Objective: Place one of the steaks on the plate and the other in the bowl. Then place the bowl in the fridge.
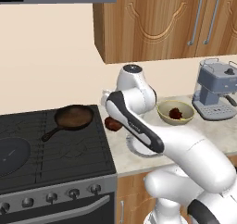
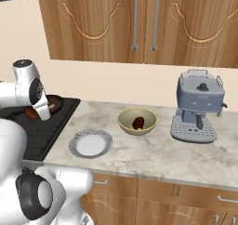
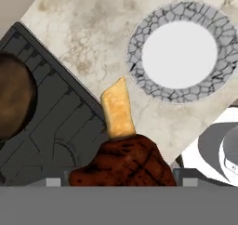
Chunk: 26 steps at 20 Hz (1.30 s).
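In the hand view a reddish-brown steak (image 3: 123, 161) with a tan strip sits between my two dark fingertips. My gripper (image 3: 122, 178) is shut on it, above the seam of stove and counter. The same steak (image 1: 112, 123) peeks out beside my forearm in the left base view, and shows as a steak (image 2: 31, 113) under the wrist in the right base view. The white plate (image 3: 135, 56) with its grey rim lies bare on the counter just beyond; in the right base view this plate (image 2: 77, 148) lies left of the bowl. The olive-tan bowl (image 2: 125, 125) holds the other steak (image 2: 138, 122). The fridge is out of view.
A black skillet (image 1: 73, 117) rests on the dark stove (image 1: 46, 153) left of the plate. A grey-blue coffee machine (image 2: 197, 108) stands on the counter right of the bowl. Wooden wall cabinets (image 2: 139, 24) hang above the marble counter (image 2: 153, 159).
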### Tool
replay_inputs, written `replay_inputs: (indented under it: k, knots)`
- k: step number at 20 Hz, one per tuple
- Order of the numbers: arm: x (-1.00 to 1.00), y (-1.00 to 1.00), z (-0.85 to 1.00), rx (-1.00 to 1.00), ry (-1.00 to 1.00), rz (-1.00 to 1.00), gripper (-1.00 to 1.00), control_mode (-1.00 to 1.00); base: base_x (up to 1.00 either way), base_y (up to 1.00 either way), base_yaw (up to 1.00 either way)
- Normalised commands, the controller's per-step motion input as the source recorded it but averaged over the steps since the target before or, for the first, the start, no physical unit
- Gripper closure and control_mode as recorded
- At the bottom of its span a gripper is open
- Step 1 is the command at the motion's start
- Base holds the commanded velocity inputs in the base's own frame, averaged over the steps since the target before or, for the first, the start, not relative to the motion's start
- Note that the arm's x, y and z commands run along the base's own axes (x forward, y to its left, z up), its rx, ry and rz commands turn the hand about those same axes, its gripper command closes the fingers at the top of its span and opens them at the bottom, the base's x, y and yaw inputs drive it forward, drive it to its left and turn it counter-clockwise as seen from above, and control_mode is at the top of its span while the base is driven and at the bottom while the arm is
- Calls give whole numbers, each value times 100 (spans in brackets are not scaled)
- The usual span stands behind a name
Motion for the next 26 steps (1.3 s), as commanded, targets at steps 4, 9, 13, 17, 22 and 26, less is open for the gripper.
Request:
replay_inputs:
  k: [4,9,13,17,22,26]
  knots:
    - [-20,-60,4,-26,0,39,100,-100,0,0,0]
    - [-18,-79,0,-27,0,36,100,-100,0,0,0]
    - [-14,-93,-22,-13,1,34,100,-100,0,0,0]
    - [4,-89,-67,-4,5,23,100,-100,0,0,0]
    - [39,-8,-30,-1,0,3,100,-100,0,0,0]
    - [39,0,-50,0,1,0,100,-100,0,0,0]
